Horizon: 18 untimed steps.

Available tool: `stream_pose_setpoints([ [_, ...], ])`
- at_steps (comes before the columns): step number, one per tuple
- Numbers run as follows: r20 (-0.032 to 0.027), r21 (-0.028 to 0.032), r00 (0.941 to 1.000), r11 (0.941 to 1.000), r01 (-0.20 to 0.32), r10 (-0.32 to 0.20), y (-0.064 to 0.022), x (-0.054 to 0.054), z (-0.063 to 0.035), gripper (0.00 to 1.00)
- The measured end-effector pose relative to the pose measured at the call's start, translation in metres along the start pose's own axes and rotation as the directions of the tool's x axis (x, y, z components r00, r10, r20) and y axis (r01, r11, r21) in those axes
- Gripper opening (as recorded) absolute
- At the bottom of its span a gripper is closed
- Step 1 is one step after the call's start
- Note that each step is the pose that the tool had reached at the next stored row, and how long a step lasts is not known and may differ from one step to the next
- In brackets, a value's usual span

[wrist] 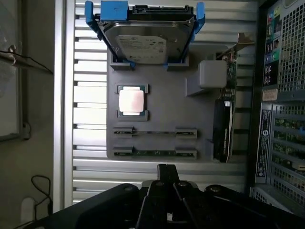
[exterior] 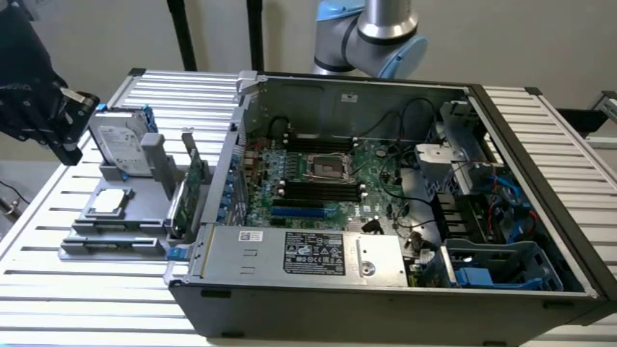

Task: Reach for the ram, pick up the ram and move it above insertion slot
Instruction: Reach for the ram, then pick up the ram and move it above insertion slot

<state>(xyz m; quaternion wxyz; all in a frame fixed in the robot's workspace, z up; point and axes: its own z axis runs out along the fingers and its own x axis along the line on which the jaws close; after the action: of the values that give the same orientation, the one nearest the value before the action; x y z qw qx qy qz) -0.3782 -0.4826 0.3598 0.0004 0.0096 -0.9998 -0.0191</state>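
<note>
1. Exterior view: the gripper point(exterior: 63, 144) hangs at the exterior view's left, just beside the hard drive point(exterior: 121, 141) standing on the tray point(exterior: 144, 206). An upright card point(exterior: 193, 181) stands between the tray and the open case point(exterior: 386, 289). The labels on the power supply point(exterior: 299, 253) are too small to read.
2. Wrist view: the gripper point(wrist: 167, 168) looks closed and empty. The ram point(wrist: 155, 153) stands on its long edge in the tray's point(wrist: 162, 76) slot nearest the gripper, untouched. Past it are the CPU point(wrist: 132, 100) and the hard drive point(wrist: 143, 45), whose label is unreadable.
</note>
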Motion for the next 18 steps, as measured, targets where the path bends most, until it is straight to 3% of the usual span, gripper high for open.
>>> stream_pose_setpoints([
  [5,-0.0001,0.0,1.0,1.0,0.003,-0.003,0.0,-0.0002,0.0,0.11],
  [10,-0.0032,-0.0001,0.9964,0.9964,0.085,-0.085,0.0,-0.0002,0.0,0.11],
  [14,-0.0061,-0.0004,0.9875,0.9875,0.158,-0.158,0.0,-0.0002,0.0,0.11],
  [18,-0.0088,-0.0009,0.9732,0.9732,0.23,-0.23,0.0,-0.0002,0.0002,0.11],
])
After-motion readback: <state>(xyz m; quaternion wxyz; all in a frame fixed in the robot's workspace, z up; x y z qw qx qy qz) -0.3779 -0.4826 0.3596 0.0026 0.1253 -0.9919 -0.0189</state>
